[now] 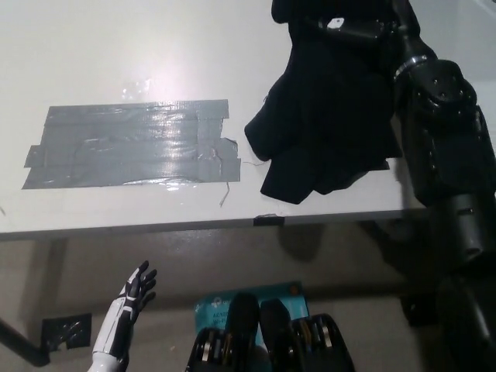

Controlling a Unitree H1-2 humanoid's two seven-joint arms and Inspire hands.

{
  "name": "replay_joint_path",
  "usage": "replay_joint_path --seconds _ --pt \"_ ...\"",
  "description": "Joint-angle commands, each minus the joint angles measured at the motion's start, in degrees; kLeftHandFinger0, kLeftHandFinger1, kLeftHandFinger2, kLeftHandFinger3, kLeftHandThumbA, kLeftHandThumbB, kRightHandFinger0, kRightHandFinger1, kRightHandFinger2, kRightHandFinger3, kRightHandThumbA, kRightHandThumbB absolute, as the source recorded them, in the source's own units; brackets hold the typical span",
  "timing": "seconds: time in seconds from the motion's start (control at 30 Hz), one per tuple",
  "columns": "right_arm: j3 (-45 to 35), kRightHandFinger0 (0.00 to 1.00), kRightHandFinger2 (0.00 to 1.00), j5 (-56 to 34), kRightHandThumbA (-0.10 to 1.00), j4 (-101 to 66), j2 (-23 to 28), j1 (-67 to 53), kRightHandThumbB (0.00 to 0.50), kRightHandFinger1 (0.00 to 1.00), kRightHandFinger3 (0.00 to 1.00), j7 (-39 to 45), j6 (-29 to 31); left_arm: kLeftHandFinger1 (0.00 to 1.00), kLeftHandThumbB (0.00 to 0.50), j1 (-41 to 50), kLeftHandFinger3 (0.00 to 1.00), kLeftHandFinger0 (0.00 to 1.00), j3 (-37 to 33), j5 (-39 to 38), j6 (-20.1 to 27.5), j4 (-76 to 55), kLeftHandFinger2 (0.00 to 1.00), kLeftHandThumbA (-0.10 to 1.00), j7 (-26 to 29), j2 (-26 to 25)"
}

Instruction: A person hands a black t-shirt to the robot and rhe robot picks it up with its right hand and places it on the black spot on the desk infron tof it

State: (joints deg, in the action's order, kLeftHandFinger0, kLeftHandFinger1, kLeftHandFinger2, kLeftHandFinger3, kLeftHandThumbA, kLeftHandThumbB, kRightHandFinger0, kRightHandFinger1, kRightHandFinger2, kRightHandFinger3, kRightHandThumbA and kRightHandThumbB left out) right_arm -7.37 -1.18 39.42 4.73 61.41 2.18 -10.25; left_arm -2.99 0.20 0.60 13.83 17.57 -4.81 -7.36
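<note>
You can see the right hand [341, 27] reaching in at the top of the view against the black t-shirt [325, 124], but you cannot tell whether its fingers grip it. The shirt hangs down onto the white table [116, 46], just right of the grey tape patch [132, 155]. Your left hand [132, 298] rests below the table edge, fingers spread, holding nothing.
</note>
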Motion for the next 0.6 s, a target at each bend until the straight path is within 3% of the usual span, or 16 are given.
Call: replay_joint_path --seconds 0.0,0.03,0.07,0.13,0.17,0.3,0.57 --pt "1.77 0.52 0.86 2.21 0.18 3.29 0.8 6.1 0.375 0.68 0.95 -3.22 -1.31 1.0 0.5 -1.14 1.0 1.0 -0.49 0.19 1.78 -1.02 1.0 1.0 -0.75 -0.71" --pt "2.44 0.35 0.66 3.06 0.12 3.77 0.92 6.29 0.376 0.52 0.77 -3.7 -2.17 1.0 0.5 -1.15 1.0 1.0 -0.5 0.28 1.7 -1.08 1.0 1.0 -0.69 -0.7" --pt "3.28 0.1 0.69 3.88 -0.04 3.88 1.03 6.06 0.338 0.43 0.69 -3.86 -2.39 1.0 0.5 -1.13 1.0 1.0 -0.5 0.43 1.83 -1.13 1.0 1.0 -0.6 -0.74" --pt "4.72 0.02 0.76 4.9 -0.1 3.75 1.22 5.38 0.297 0.45 0.69 -3.77 -2.77 1.0 0.5 -1.16 1.0 1.0 -0.5 0.7 1.97 -1.25 1.0 1.0 -0.48 -0.91" --pt "5.8 0.03 0.85 5.48 -0.1 4.19 1.69 4.69 0.266 0.54 0.74 -3.08 -2.06 1.0 0.5 -1.25 1.0 1.0 -0.48 0.4 1.24 -1.5 1.0 1.0 -0.77 -1.04" --pt "7.67 0.11 0.96 5.81 -0.1 3.61 2.77 3.45 0.216 0.66 0.95 -1.76 -2.01 1.0 0.5 -1.55 1.0 1.0 -0.47 0.3 0.98 -1.46 1.0 1.0 -0.98 -1.24" --pt "9.79 0.31 1.0 7.17 -0.1 0.69 4.61 2.98 0.182 0.79 1.0 -1.35 -1.12 1.0 0.5 -1.57 1.0 1.0 -0.42 0.08 1.48 -0.92 1.0 1.0 -0.87 -1.18"
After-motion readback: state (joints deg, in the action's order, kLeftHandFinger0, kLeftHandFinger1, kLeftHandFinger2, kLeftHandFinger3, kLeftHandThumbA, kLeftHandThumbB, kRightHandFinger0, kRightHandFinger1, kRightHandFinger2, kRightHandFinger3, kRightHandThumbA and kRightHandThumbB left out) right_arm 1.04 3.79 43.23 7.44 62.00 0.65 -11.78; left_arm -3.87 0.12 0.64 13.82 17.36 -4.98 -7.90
